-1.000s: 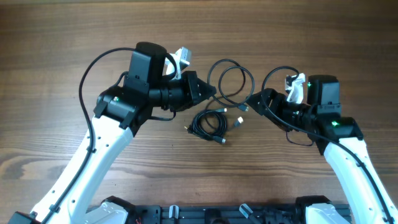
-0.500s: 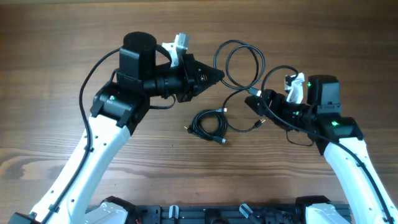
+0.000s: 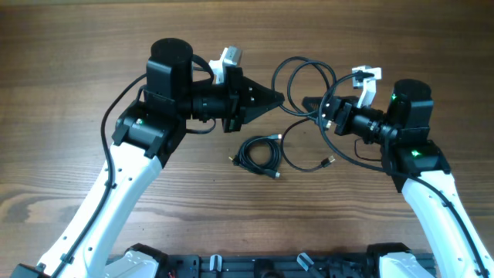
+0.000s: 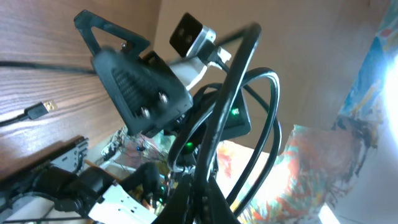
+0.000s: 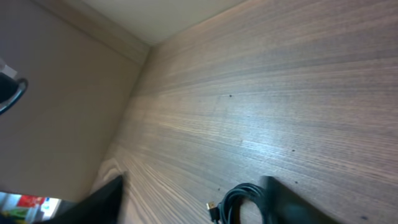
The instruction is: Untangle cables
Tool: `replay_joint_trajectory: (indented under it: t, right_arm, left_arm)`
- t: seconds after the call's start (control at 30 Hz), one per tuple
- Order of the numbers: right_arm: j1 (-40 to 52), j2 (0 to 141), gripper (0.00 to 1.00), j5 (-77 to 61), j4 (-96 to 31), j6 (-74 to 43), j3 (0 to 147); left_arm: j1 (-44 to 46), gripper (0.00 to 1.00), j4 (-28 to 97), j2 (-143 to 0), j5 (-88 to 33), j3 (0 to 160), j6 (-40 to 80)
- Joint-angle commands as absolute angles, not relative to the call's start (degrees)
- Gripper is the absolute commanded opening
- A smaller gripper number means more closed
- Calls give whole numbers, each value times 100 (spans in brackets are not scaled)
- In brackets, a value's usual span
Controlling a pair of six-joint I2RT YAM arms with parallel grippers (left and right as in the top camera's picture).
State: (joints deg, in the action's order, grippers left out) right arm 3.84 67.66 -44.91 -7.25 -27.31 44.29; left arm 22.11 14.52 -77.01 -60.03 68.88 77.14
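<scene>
Black cord is what you have in your left gripper (image 3: pixel 275 96). Its jaws are clenched on the loose cable (image 3: pixel 297 59), which the left wrist view shows running up between the fingers, lifted off the wooden table (image 3: pixel 77 62). Just below that gripper, the coiled cable (image 3: pixel 258 153) lies flat on the table as a tight bundle. It is apart from the raised loop, though the loose cable's tail curves down close beside it to a plug (image 3: pixel 326 162). Your right gripper (image 3: pixel 312 104) sits at the far side of the loop, jaws apart, with nothing between them in its wrist view. I would hold the left grip firm and close the right on a single strand only. Then draw the two apart slowly, watching that the tail does not drag the coil along. No box, tray or other container shows in any view.
</scene>
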Motion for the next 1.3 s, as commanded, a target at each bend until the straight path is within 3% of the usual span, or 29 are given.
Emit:
replay_joint_trajectory:
  t: [0.0,0.07,0.17,0.23,0.4,0.53,0.57,0.67,0.7,0.77,0.87,1.0,1.03,1.07,1.13,1.27]
  right_arm:
    - [397,6794,37,-4602,-751,-2740,4456]
    - [397,6794,22,-4604,-860,-2740,4456]
    - [397,6794,15,-4598,-1179,-2698,4456]
    - [397,6794,5,-4294,-1374,-2705,4456]
    - [397,6794,4,-3072,-1787,-2952,4456]
    - [397,6794,4,-2222,-1741,-3634,4456]
    - [397,6794,4,-2045,-1743,-3776,4456]
    - [397,6794,4,-2023,-1715,-4093,4456]
    - [397,6794,4,-2102,-1702,-4106,4456]
    - [397,6794,4,-2305,-1656,-4125,4456]
    - [397,6794,4,-2322,-1490,-4633,4456]
    - [397,6794,4,-3474,-740,-4823,4456]
    - [395,6792,4,-3876,-449,-4978,4458]
    - [395,6792,4,-4160,-189,-5260,4458]
    - [395,6792,4,-4678,336,-5699,4458]
    - [397,6794,4,-5378,1975,-7596,4458]
  left_arm:
    - [2193,4,1431,-7605,-6357,6901,7891]
    - [2088,4,1422,-7605,-6272,6901,7883]
    - [1575,4,1431,-7607,-6211,6901,7819]
    - [1234,4,1466,-7607,-6219,6899,7487]
    - [906,4,2252,-7607,-5935,6899,6713]
    - [626,4,3671,-7607,-4681,6899,6195]
    - [609,8,3782,-7607,-4683,6899,6071]
    - [611,35,3809,-7607,-4707,6899,5704]
    - [615,52,3822,-7607,-4707,6899,5695]
    - [617,73,3826,-7607,-4772,6899,5693]
    - [805,95,3868,-7618,-4790,6899,5529]
    - [1363,100,3892,-7706,-3970,6899,4974]
    - [1424,99,3981,-7721,-3540,6899,4919]
    - [1463,91,4185,-7738,-2912,6899,4842]
    - [1463,92,4250,-7787,-2602,6899,4202]
    - [1584,96,4442,-7918,-2606,6899,4029]
